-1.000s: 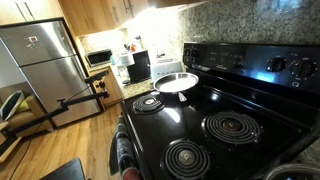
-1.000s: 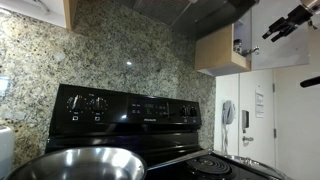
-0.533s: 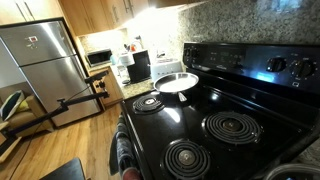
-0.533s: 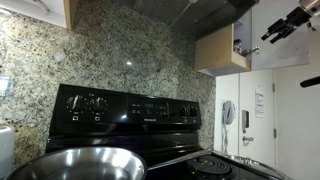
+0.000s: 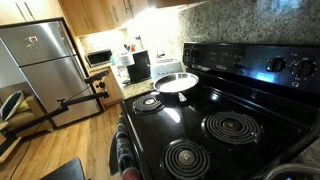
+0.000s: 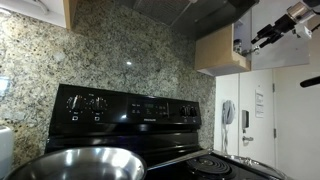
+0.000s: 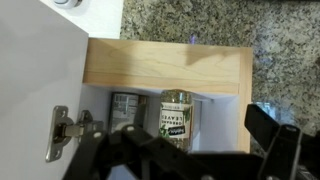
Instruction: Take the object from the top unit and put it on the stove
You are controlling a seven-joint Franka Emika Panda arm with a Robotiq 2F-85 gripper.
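Note:
The black glass-top stove point(image 5: 205, 112) with ringed burners fills the foreground; its knobbed back panel point(image 6: 130, 108) shows too. High at the right, my gripper point(image 6: 268, 36) reaches toward the open upper cabinet point(image 6: 220, 52). In the wrist view the cabinet's wooden frame point(image 7: 165, 64) is straight ahead. Inside stand a spice jar with a green leaf label point(image 7: 175, 121) and a tin point(image 7: 125, 110) beside it. My gripper point(image 7: 190, 160) is open and empty, its dark fingers spread in front of the jar, apart from it.
A steel pan point(image 5: 176, 82) sits on a back burner and looms large in an exterior view point(image 6: 75, 163). The white cabinet door point(image 7: 45, 90) hangs open with its hinge point(image 7: 60, 130) beside my gripper. Granite backsplash point(image 6: 110, 55), fridge point(image 5: 45, 60) and microwave point(image 5: 98, 57) surround.
In the exterior view my gripper has moved left and slightly down, closer to the open cabinet. The stove and pan have not moved.

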